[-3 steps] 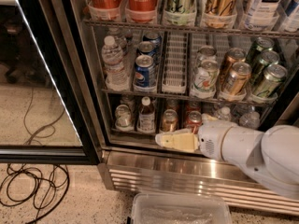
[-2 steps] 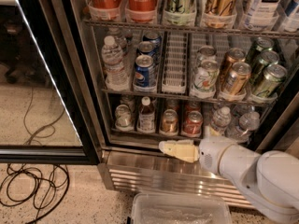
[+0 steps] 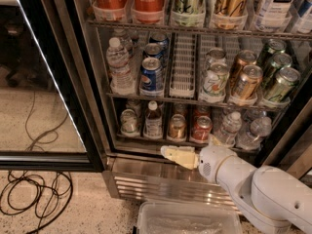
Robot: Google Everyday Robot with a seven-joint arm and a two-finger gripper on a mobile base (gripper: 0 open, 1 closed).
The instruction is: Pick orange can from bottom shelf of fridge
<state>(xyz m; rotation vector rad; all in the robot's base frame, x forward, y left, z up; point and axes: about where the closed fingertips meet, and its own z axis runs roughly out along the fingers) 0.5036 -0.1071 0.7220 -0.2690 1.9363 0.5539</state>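
The orange can [image 3: 177, 126] is short and coppery, with a silver top. It stands upright on the bottom shelf [image 3: 141, 139] of the fridge [image 3: 90, 106], in a lane just left of a redder can [image 3: 201, 129]. My gripper [image 3: 176, 156] is cream-coloured and points left. It sits just below the shelf's front edge, in front of the ribbed steel base [image 3: 161, 184], directly under the orange can and apart from it. It holds nothing that I can see. My white arm [image 3: 253, 184] comes in from the lower right.
On the bottom shelf, a silver can [image 3: 128, 122] and a small bottle [image 3: 153, 120] stand left of the orange can, and water bottles [image 3: 228, 128] stand to its right. The glass door [image 3: 44, 82] is open at left. A clear plastic bin [image 3: 190, 221] sits below. Cables [image 3: 34, 199] lie on the floor.
My gripper has dropped from in front of the bottom-shelf cans to below the shelf edge and shifted slightly left. The red can now shows fully.
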